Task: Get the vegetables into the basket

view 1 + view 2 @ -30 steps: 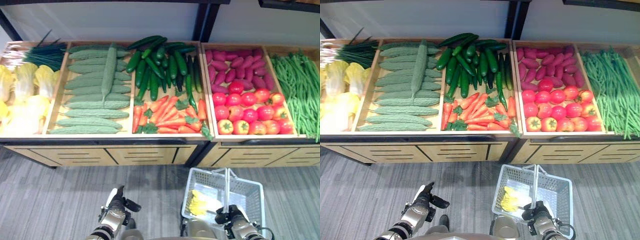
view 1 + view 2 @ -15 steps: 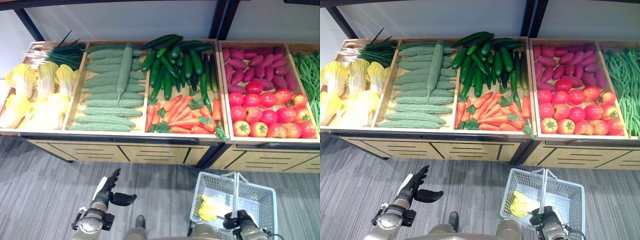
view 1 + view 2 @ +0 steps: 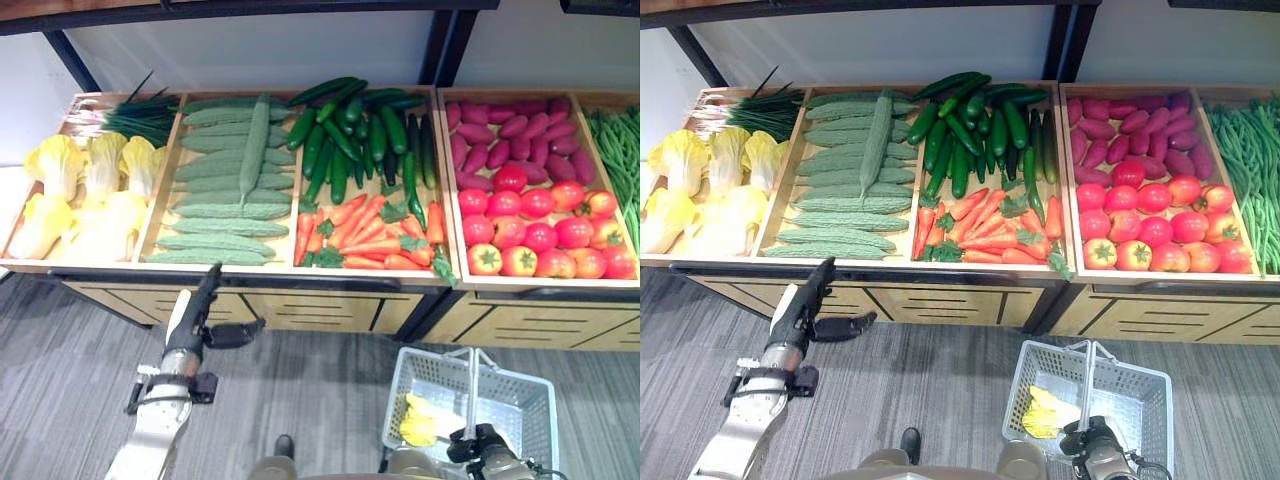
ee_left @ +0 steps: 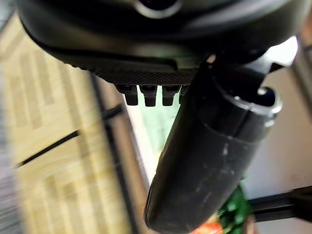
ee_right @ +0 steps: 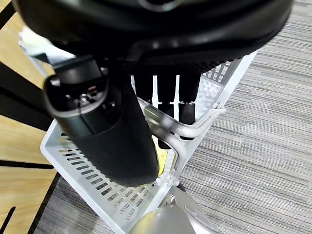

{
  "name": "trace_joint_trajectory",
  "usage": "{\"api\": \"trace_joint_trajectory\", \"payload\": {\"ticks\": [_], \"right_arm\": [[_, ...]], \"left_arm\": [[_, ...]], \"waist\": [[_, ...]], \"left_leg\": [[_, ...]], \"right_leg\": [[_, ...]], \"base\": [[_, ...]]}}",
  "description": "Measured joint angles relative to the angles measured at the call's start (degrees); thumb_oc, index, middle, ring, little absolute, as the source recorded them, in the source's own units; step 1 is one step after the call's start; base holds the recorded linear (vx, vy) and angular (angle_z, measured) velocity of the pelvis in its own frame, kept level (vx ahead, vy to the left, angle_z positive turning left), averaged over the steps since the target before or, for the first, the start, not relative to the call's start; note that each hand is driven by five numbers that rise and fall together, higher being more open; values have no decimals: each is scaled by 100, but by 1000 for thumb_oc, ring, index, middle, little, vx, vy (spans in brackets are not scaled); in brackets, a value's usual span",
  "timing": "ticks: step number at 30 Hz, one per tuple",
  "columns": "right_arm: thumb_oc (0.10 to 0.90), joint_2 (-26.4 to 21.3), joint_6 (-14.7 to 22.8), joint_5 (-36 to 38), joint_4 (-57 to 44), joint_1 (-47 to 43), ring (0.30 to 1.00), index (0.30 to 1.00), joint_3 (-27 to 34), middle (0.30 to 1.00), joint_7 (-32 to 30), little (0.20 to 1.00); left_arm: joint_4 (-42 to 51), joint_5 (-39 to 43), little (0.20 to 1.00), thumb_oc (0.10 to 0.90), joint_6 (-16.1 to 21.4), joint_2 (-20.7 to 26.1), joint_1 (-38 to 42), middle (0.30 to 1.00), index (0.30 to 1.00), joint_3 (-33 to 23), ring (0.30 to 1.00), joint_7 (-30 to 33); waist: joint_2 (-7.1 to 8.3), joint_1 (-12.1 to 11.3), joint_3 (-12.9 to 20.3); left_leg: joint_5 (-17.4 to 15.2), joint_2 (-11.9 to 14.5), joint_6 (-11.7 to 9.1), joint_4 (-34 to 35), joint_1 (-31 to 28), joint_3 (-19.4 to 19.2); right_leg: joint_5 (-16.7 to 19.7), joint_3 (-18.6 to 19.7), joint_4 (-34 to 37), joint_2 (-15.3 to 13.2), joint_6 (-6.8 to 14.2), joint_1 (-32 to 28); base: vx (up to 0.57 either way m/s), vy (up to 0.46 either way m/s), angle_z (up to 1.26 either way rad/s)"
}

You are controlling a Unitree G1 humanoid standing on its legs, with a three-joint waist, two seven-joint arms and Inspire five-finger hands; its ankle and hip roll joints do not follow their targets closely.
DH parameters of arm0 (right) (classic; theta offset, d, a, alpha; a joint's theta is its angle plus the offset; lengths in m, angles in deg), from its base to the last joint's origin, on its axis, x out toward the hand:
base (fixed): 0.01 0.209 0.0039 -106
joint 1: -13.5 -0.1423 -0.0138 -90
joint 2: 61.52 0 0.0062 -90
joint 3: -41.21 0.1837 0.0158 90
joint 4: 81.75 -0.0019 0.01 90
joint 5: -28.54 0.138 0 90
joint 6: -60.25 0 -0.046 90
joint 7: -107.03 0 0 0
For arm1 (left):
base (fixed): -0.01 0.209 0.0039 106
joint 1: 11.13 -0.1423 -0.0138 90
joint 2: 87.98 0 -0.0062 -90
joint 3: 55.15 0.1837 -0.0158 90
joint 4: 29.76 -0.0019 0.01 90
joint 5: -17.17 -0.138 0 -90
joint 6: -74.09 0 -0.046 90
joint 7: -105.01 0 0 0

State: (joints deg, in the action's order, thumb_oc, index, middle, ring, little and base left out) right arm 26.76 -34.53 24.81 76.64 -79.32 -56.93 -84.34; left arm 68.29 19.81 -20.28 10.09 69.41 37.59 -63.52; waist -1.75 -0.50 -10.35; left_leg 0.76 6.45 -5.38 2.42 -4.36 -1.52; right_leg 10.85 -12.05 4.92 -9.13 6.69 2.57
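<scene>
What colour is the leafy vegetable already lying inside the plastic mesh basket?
Yellow. The leafy vegetable lies in the white mesh basket; the right eye view shows it best.

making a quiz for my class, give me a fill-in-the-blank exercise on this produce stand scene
1. The right robot hand is curled round the handle of the white plastic ____.
2. Inside the white plastic basket lies one ____ leafy vegetable.
3. The orange carrots lie in the same wooden bin as the dark green ____.
4. The left robot hand, fingers straight, reaches toward the bin of pale green bumpy ____.

Missing words: basket; yellow; cucumbers; gourds
</scene>
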Motion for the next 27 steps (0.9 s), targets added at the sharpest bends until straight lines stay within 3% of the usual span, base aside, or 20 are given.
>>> {"api": "trace_joint_trajectory", "payload": {"ticks": [4, 9, 13, 18, 22, 24, 27], "right_arm": [[400, -5, -17, -92, 8, -103, 300, 300, -24, 300, -11, 300], [400, -28, -22, -96, 62, -102, 300, 300, -19, 300, -24, 300], [400, -36, -66, -96, 138, -97, 300, 300, -39, 300, -32, 300], [400, -82, 7, -109, 177, -151, 300, 300, -147, 300, -85, 300], [400, -207, 88, -92, 119, -79, 300, 300, -131, 300, -154, 300], [400, -239, 140, -98, 43, -99, 300, 300, -130, 300, -202, 300], [400, -296, 173, -97, 62, -165, 300, 300, -135, 300, -257, 300]], "left_arm": [[1, -379, 1000, 900, -4, 16, 618, 1000, 1000, -3, 1000, 286], [-21, -1174, 1000, 900, -73, 480, 1170, 1000, 1000, 11, 1000, 530], [-829, -1762, 1000, 900, -194, 789, 1993, 1000, 1000, 224, 1000, 732], [-2295, -2621, 1000, 900, -442, 1618, 3161, 1000, 1000, 1416, 1000, 818], [-2848, -2965, 1000, 900, -476, 1590, 3429, 1000, 1000, 1998, 1000, 814], [-3063, -3060, 1000, 900, -462, 1737, 3488, 1000, 1000, 2333, 1000, 798], [-3687, -3092, 1000, 900, -488, 1557, 3666, 1000, 1000, 2568, 1000, 712]], "waist": [[-59, 169, 46], [-155, 348, 149], [-248, 490, 353], [-406, 688, 523], [-640, 965, 601], [-697, 995, 586], [-851, 1113, 525]], "left_leg": [[6, 5, 1, 83, -141, -80], [17, 23, -16, 183, -328, -291], [14, 14, -16, 260, -437, -400], [-13, 5, -12, 270, -405, -588], [-25, -32, -18, 271, -287, -766], [-25, -53, -17, 269, -175, -926], [-8, -115, -5, 275, 47, -1020]], "right_leg": [[13, 76, 1, 9, -2, -56], [22, 260, 3, 63, -15, -68], [7, 364, 8, 87, 6, -76], [28, 548, 24, 85, -3, 61], [87, 722, 33, 114, 2, 315], [140, 859, 32, 112, 10, 519], [203, 972, 36, 97, 18, 816]], "base": [[20, -6, -10], [43, 0, -18], [46, 2, -13], [19, 9, -19], [8, 22, -25], [-12, 27, -37], [-39, 15, -19]]}}
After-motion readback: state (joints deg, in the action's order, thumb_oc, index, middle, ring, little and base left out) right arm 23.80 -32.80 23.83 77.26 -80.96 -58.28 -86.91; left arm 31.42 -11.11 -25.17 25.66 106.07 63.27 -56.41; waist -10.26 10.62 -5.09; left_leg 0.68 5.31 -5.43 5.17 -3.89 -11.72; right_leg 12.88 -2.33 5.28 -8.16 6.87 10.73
